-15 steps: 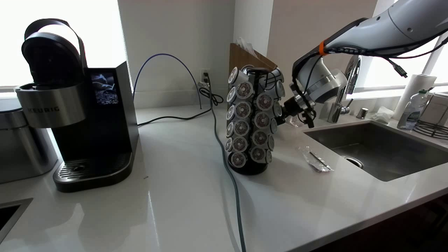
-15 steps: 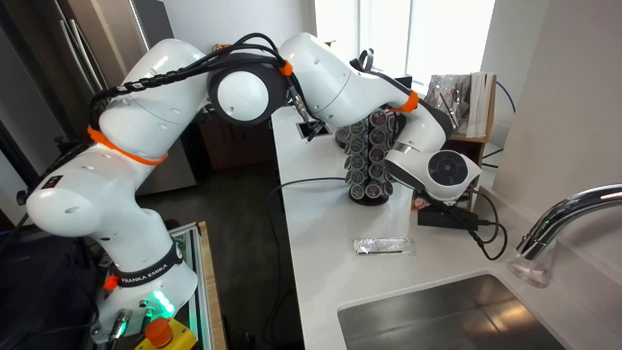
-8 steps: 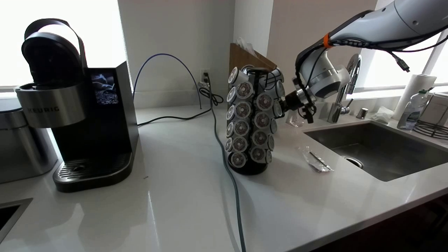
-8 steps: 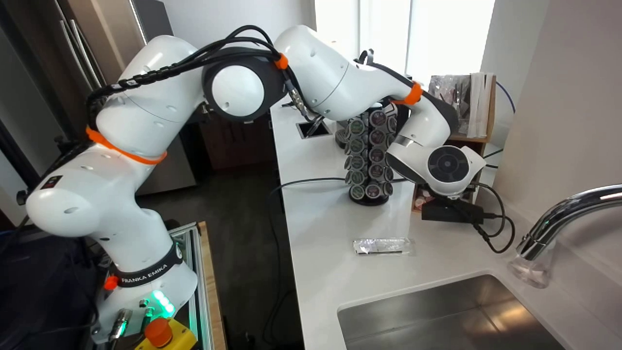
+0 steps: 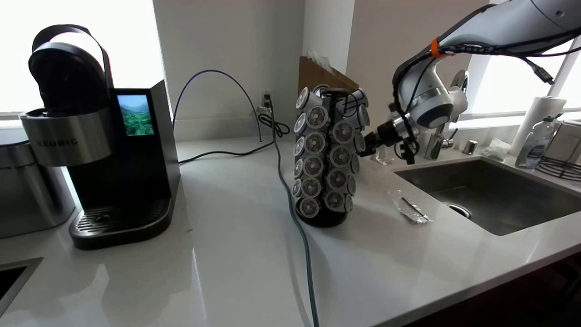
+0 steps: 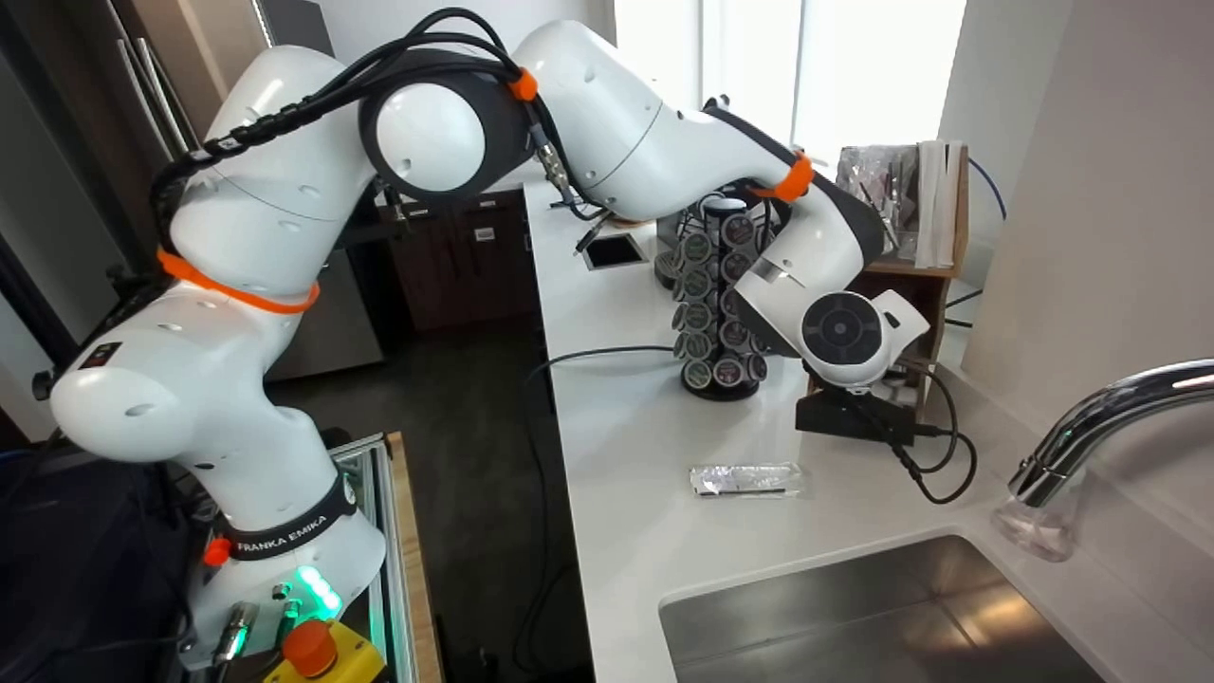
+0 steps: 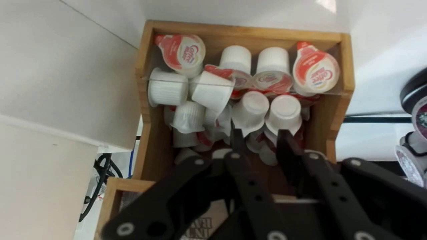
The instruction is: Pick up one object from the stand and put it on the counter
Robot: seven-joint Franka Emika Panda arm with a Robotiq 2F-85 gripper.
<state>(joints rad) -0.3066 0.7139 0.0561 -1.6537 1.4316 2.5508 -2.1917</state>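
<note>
My jaws, spread, in front of the creamers
A gap shows between them, the wooden box beyond; whether I touch a creamer, I cannot tell. The pods sit in columns on the stand, upright on the counter in both exterior views.

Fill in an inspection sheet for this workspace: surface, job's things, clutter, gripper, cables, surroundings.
Surface: white counter, steel sink set in.
Job's things: stand upright on the counter, pods in columns around it.
Clutter: clear packet between stand and sink; crumpled wad by the sink; small scrap near the coffee machine.
Gripper: partly open, facing creamers in the caddy; no pod seen in its grip; contact unclear.
Cables: grey cord passes the stand and drops over the counter's edge; black leads strapped to the arm; blue cord arched.
Surroundings: coffee machine's lid up; faucet, paper roll, soap bottle by the sink.
</note>
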